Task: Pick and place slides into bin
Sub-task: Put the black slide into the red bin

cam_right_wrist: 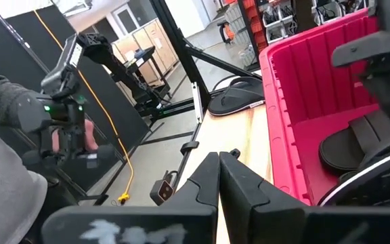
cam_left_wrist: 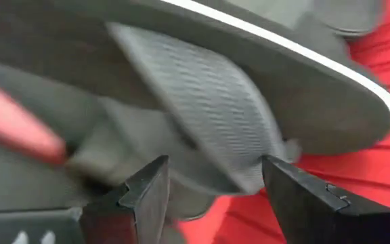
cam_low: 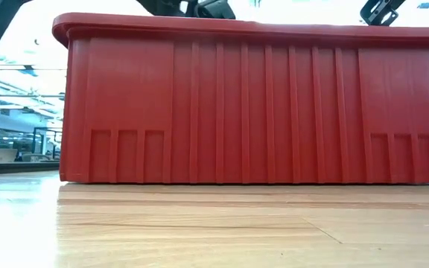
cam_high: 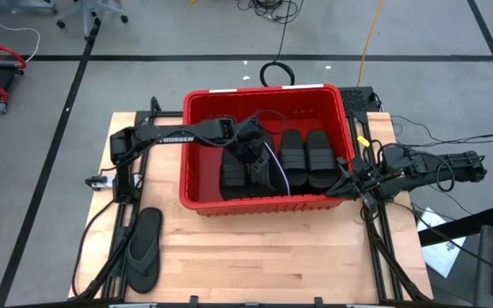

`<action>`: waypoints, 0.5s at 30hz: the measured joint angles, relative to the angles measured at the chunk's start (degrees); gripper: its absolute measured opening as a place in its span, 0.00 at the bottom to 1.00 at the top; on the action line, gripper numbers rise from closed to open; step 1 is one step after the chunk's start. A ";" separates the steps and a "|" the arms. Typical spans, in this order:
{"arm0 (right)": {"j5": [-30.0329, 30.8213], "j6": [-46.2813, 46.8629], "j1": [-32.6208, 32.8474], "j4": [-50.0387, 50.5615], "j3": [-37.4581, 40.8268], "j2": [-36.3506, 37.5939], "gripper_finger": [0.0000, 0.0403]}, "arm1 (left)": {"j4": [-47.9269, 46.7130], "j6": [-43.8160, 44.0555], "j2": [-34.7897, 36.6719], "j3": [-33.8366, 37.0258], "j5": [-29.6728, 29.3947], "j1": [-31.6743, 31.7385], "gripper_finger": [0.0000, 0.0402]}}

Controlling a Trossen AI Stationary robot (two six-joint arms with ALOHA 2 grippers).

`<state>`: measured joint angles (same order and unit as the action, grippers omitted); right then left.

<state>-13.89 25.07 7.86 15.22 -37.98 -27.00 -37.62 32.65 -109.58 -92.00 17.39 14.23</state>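
Observation:
The red bin (cam_high: 264,92) stands mid-table and fills the low view (cam_low: 252,112). Several black ribbed-strap slides (cam_high: 306,158) lie flat on its floor. My left gripper (cam_high: 251,154) is inside the bin, open. In the left wrist view (cam_left_wrist: 215,190) its fingers stand on either side of the grey strap (cam_left_wrist: 202,108) of a thong flip-flop (cam_high: 270,169). The flip-flop's white-edged sole (cam_left_wrist: 303,81) lies tilted on the other slides. A second flip-flop (cam_high: 144,248) lies flat on the table at the near left. My right gripper (cam_high: 349,181) is shut and empty outside the bin's near right corner.
Cables and frame rails run along the table's left and right edges (cam_high: 375,231). In the right wrist view, the bin's wall (cam_right_wrist: 296,102) stands next to my shut fingers, and a person (cam_right_wrist: 19,135) holding a controller stands beyond the table. Bare wood (cam_high: 264,257) lies in front of the bin.

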 joint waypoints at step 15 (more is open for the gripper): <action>0.00 -0.18 0.00 0.04 0.00 0.00 0.00 | 13.41 0.18 0.02 4.26 4.09 -1.57 0.51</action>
<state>-13.89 24.90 7.86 15.27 -37.98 -27.00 -24.21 32.84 -109.56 -87.74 21.47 12.66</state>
